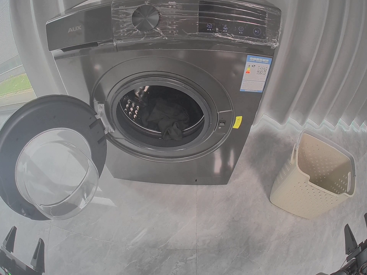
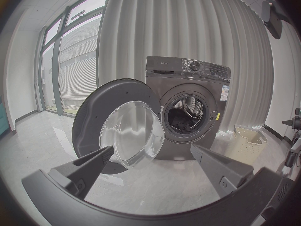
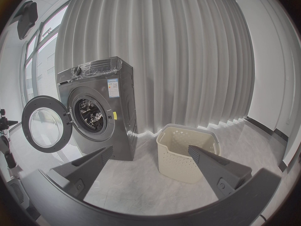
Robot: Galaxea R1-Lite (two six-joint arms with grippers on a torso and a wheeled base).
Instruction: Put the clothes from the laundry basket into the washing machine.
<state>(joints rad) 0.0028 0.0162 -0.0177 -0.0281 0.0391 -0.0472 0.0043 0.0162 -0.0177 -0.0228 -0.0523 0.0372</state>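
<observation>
The grey washing machine (image 1: pixel 164 81) stands ahead with its round door (image 1: pixel 49 157) swung wide open to the left. Dark clothes (image 1: pixel 168 119) lie inside the drum, also seen as dark clothes (image 2: pixel 182 123) from the left wrist. The cream laundry basket (image 1: pixel 317 176) sits on the floor to the machine's right, with nothing visible inside it (image 3: pixel 185 151). My left gripper (image 2: pixel 150 157) is open and holds nothing, low at the near left (image 1: pixel 23 245). My right gripper (image 3: pixel 149 157) is open and holds nothing, low at the near right (image 1: pixel 355 235).
White curtains (image 1: pixel 321 50) hang behind the machine and basket. Grey marble floor (image 1: pixel 191 230) lies bare between me and the machine. A tall window (image 2: pixel 72 63) is off to the left. The open door juts out over the floor at the left.
</observation>
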